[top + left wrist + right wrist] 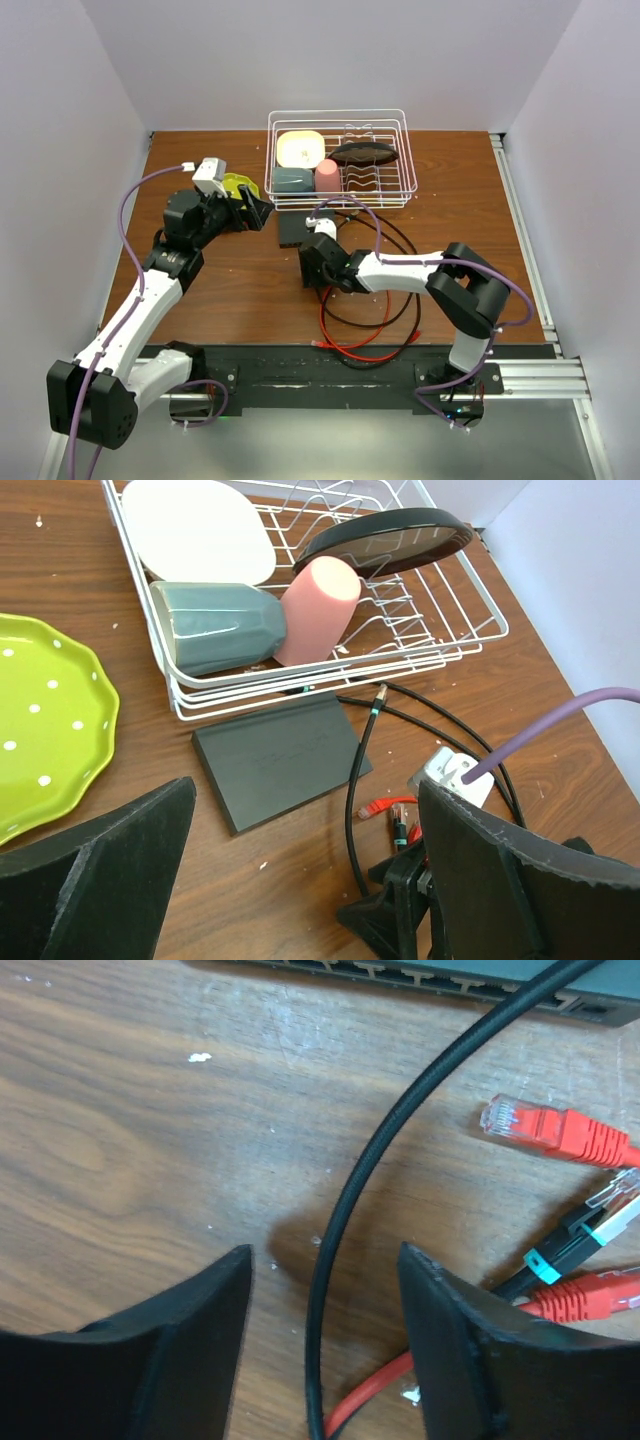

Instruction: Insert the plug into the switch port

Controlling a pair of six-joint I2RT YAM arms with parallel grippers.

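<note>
The switch [292, 232] is laid flat on the table [220, 290], just in front of the rack [340, 112]. Its row of sockets [400, 972] is turned away from the rack, toward the arms.

The left gripper [305, 790] is held above the table just left of the switch. Its fingers are spread wide and nothing is grasped.

The right gripper [325, 1255] is lowered to the table near the socket edge of the switch. Its fingers are closing but still stand apart. A black cable [400, 1110] lying on the table is seen to run between them without being pinched.

A red plug [545, 1130] is laid on the table near the socket edge, apart from the switch. Farther from the switch, a black plug [580, 1235] with a teal band and a second red plug [580, 1295] are lying close together.

A green plate [40, 720] is set on the table to the left of the switch. Beyond the switch, a white plate [200, 530], a grey cup [215, 625], a pink cup [320, 605] and a dark dish [385, 540] are held in the rack.
</note>
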